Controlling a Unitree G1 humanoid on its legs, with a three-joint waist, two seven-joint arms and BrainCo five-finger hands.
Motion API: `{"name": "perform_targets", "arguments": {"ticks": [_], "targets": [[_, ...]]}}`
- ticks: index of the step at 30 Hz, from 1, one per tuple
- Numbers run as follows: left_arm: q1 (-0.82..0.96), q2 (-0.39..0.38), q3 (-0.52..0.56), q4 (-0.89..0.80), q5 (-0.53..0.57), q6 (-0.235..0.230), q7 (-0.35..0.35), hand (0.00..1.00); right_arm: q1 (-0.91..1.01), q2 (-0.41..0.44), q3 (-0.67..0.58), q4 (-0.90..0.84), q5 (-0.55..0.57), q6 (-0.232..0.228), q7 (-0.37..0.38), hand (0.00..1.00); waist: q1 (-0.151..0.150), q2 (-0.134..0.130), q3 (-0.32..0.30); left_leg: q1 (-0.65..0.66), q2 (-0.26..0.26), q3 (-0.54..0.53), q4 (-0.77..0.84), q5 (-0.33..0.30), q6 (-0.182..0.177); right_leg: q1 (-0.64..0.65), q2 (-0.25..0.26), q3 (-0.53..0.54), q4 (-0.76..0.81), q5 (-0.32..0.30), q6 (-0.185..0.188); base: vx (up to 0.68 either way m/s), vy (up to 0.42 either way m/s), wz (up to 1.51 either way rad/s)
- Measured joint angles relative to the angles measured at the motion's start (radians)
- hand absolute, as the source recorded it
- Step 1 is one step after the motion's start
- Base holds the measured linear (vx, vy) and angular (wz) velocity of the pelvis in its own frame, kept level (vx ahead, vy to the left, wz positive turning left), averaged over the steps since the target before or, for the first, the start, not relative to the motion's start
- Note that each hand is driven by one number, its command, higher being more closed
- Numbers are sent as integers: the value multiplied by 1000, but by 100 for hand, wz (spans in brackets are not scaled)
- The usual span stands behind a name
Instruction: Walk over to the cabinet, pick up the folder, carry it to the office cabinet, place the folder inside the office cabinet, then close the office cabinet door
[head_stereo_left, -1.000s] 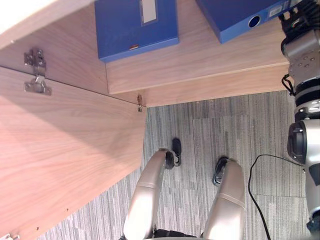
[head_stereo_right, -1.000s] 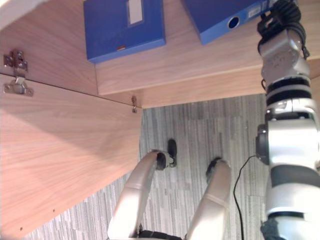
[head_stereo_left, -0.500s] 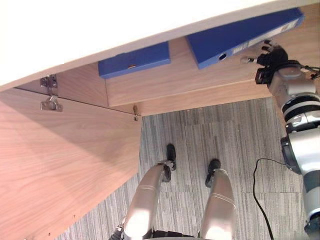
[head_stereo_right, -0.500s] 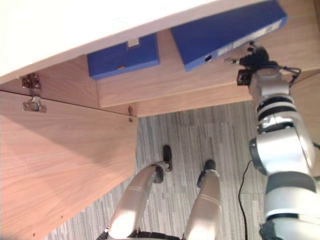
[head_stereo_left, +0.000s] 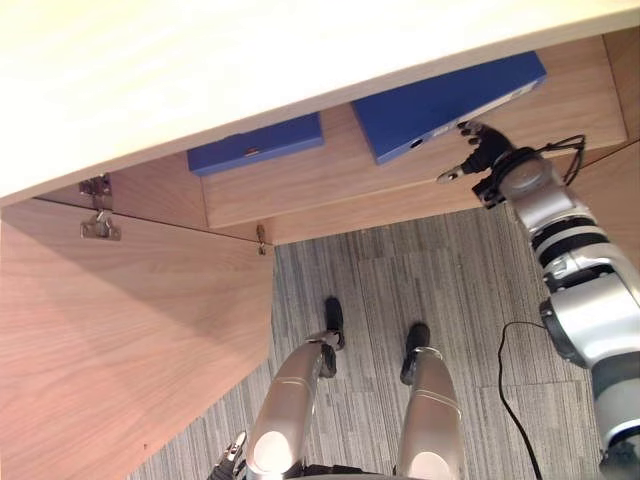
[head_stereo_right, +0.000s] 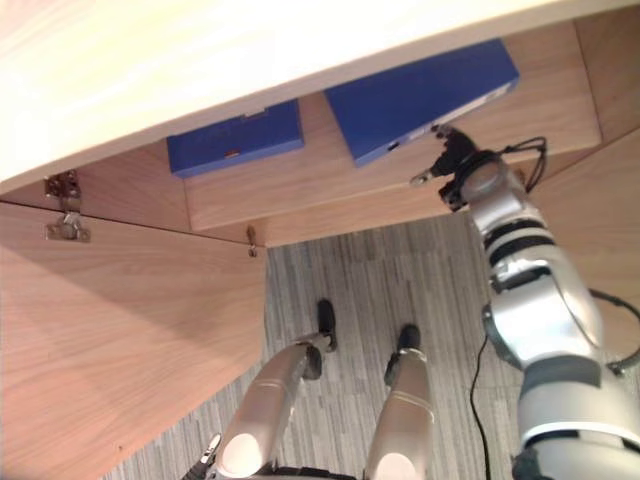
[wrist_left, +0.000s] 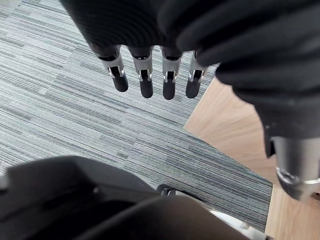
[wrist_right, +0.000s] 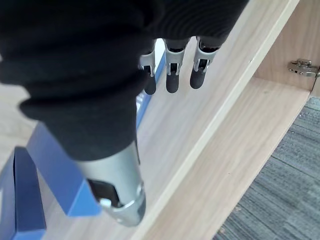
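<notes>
folder (head_stereo_left: 450, 100): flat on the office cabinet shelf (head_stereo_left: 330, 185), beside a second blue folder (head_stereo_left: 255, 148); judged delivered.
right hand (head_stereo_left: 482, 158): fingers straight, empty, just beside its spine, apparently released.
left hand (wrist_left: 146, 82): relaxed, empty, over carpet (wrist_left: 60, 100).
door (head_stereo_left: 130, 340): open, closing pending.

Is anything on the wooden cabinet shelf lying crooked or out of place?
Yes. The larger blue box folder lies askew on the wooden shelf, angled to its front edge, while the smaller blue folder sits nearly square.
</notes>
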Motion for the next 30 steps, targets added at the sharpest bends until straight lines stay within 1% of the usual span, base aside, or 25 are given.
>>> {"name": "perform_targets", "arguments": {"ticks": [3,5,8,10,12,13,15,17,18,20,22,24,25,26,27,28,30], "targets": [[-1,0,0,-3,0,-2,0,0,50,21,-1,-58,-32,-8,4,0,0,-6,-4,0,7,3,-12,5,-3,1,9,0,-21,12,-2,58,-1,-6],[0,-1,-15,-30,-8,-1,0,0,84,33,-1,-72,-52,-11,22,0,3,-7,-9,5,11,2,-17,7,-3,12,14,-4,-36,19,-1,80,-5,-4],[17,4,-29,-123,-18,0,-7,0,133,52,-1,-72,-72,-18,41,0,2,-8,-9,54,18,2,-37,10,-6,72,25,-13,-76,33,0,76,-9,-9],[33,13,-41,-189,-28,2,-19,0,194,85,-2,-60,-92,-18,50,0,3,-11,-21,98,23,2,-57,11,-8,121,33,-22,-114,44,1,55,-12,-9],[35,15,-40,-193,-35,7,-21,0,231,116,-7,-48,-100,-18,54,0,2,-14,-34,116,26,4,-66,11,-9,142,37,-24,-132,49,1,53,-14,-8],[39,15,-40,-202,-44,13,-22,0,255,147,-14,-27,-116,-16,60,0,2,-19,-39,136,31,7,-73,11,-10,165,43,-25,-149,54,0,71,-23,-14],[40,15,-37,-214,-44,21,-29,0,296,198,-63,-10,-130,-11,68,0,5,-26,-44,171,41,14,-80,9,-14,206,54,-25,-175,63,-1,37,-21,-17],[44,13,-22,-220,-43,30,-31,0,327,274,-153,10,-134,-7,70,0,11,-43,-65,202,57,23,-82,4,-20,240,69,-25,-201,71,-4,32,-44,-19],[44,10,-15,-220,-43,32,-32,0,332,290,-177,10,-137,-6,70,0,12,-47,-68,211,61,24,-82,3,-21,252,74,-25,-208,73,-6,20,-52,-18],[43,8,1,-217,-28,38,-33,0,357,340,-256,10,-147,-7,40,0,22,-60,-96,228,81,31,-81,-1,-28,277,95,-25,-238,87,-10,23,-61,-20],[41,8,14,-210,-16,39,-32,0,380,372,-307,9,-145,-8,15,0,27,-72,-104,244,95,35,-80,-5,-33,299,108,-25,-258,96,-17,19,-65,-17],[28,7,42,-169,-13,41,-21,0,455,436,-375,9,-109,-11,-28,0,31,-91,-130,268,116,39,-76,-13,-45,331,132,-25,-296,108,-19,2,-51,-16],[26,7,56,-160,-11,41,-17,0,481,454,-394,9,-97,-12,-36,0,31,-96,-139,271,121,39,-69,-18,-50,339,136,-26,-303,109,-17,21,-40,-17],[19,-2,74,-150,-7,42,-8,0,536,483,-417,9,-52,-13,-53,0,31,-101,-147,281,130,38,-54,-32,-54,358,144,-26,-310,110,-17,31,-27,-11],[17,-11,93,-138,-1,41,0,0,597,510,-444,14,-33,-13,-64,0,33,-104,-168,281,137,36,-40,-42,-57,367,150,-26,-317,111,-16,49,-20,-9],[16,-13,100,-130,2,42,5,0,625,521,-446,19,-27,-12,-70,0,32,-106,-176,282,140,36,-37,-45,-59,372,153,-26,-324,114,-12,44,-5,-5],[-3,-22,126,-94,31,41,16,0,723,564,-490,42,-26,-7,-79,0,32,-112,-199,283,147,27,-25,-55,-62,396,162,-33,-352,124,-12,47,7,4]]}}
